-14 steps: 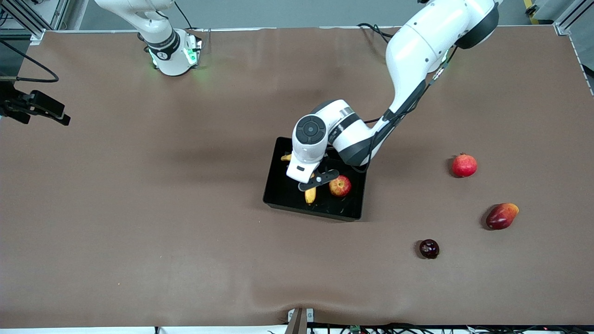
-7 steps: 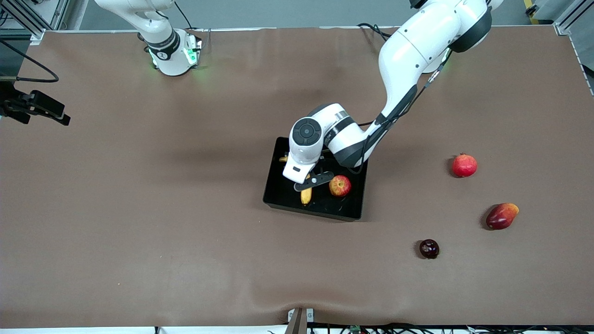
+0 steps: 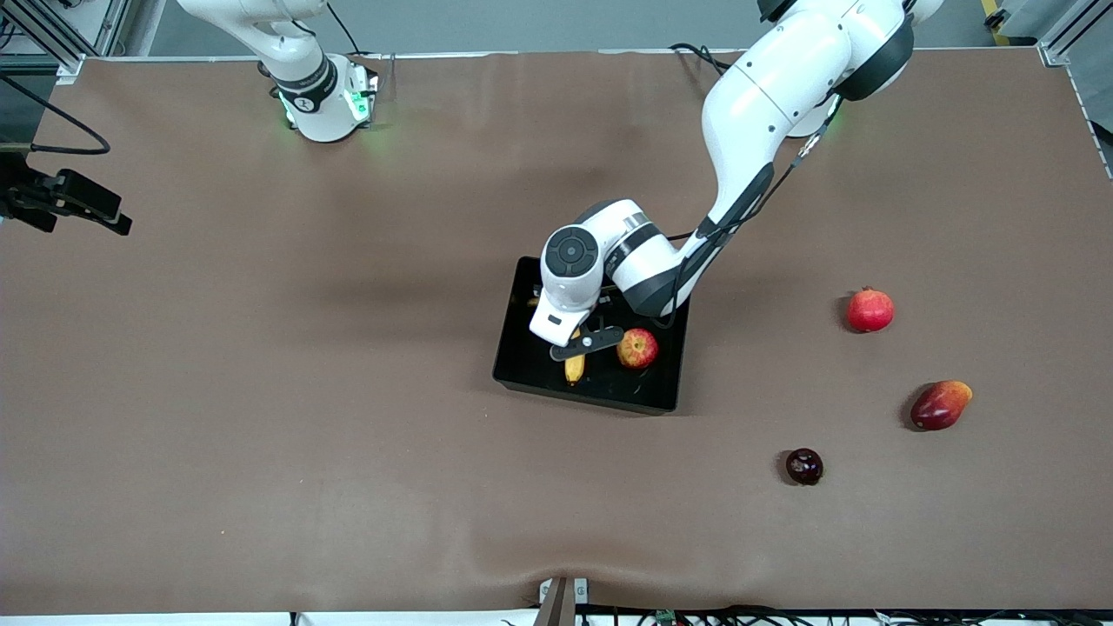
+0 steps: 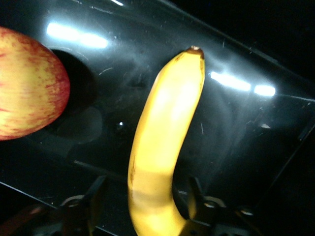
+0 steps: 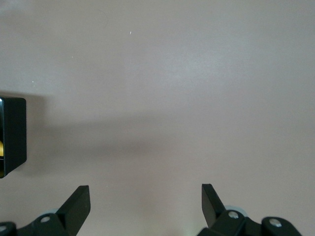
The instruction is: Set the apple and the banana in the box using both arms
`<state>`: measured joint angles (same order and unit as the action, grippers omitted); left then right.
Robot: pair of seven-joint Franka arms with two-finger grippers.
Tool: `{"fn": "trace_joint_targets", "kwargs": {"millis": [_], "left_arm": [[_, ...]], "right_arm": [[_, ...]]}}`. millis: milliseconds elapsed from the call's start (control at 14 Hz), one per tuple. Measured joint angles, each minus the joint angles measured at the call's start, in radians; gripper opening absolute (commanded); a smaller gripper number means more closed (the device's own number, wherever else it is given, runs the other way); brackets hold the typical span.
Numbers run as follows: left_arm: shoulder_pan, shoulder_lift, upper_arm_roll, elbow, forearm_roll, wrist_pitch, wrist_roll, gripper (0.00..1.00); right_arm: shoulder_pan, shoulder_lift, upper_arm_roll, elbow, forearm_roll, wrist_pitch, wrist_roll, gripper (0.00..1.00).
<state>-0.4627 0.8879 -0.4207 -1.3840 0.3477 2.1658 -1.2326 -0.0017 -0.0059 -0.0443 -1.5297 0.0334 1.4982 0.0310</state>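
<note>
Two task fruits were logged inside the box [image 3: 523,365], the glossy black tray near the middle of the brown table [image 3: 261,417].

Item one, banana [image 3: 574,365]: lying on the tray floor, its tip pointing toward the front camera. Half a second earlier it sat in the same spot; a second earlier its tip showed slightly farther right in the front view, so it had barely shifted while being set down.

Item two, apple [image 3: 637,348]: red with yellow streaks, on the tray floor just beside the banana, toward the left arm's end. Unmoved across all three front pictures.

Left gripper [image 3: 588,341]: low over the tray, astride the banana's middle. In the left wrist view the fingers [image 4: 93,194] stood spread on either side of the banana [image 4: 162,147], with a gap showing on at least one side. The left hand had still been sinking over the last second while its fingers opened, which read as a release with no withdrawal started yet.

Right gripper [image 5: 142,206]: fingers wide apart over bare table, a corner of the tray [image 5: 12,135] visible; this arm waited.

Off-task stock: pomegranate [image 3: 870,309], mango [image 3: 940,404], plum [image 3: 804,466], all on the table toward the left arm's end.

Judgement: both fruits placed; only a clear retreat remained.
</note>
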Motion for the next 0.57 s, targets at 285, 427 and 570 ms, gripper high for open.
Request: {"fn": "trace_joint_targets", "kwargs": {"millis": [285, 427, 570], "left_arm": [[0.017, -0.029, 0.005, 0.03, 0.0, -0.003, 0.001, 1.0], [0.049, -0.079, 0.007, 0.042, 0.001, -0.044, 0.003, 1.0], [0.097, -0.157, 0.005, 0.051, 0.001, -0.141, 0.043, 1.0]], "right_arm": [[0.0, 0.0, 0.0, 0.0, 0.0, 0.0, 0.0, 1.0], [0.0, 0.0, 0.0, 0.0, 0.0, 0.0, 0.0, 1.0], [0.0, 0.0, 0.0, 0.0, 0.0, 0.0, 0.0, 1.0]]}}
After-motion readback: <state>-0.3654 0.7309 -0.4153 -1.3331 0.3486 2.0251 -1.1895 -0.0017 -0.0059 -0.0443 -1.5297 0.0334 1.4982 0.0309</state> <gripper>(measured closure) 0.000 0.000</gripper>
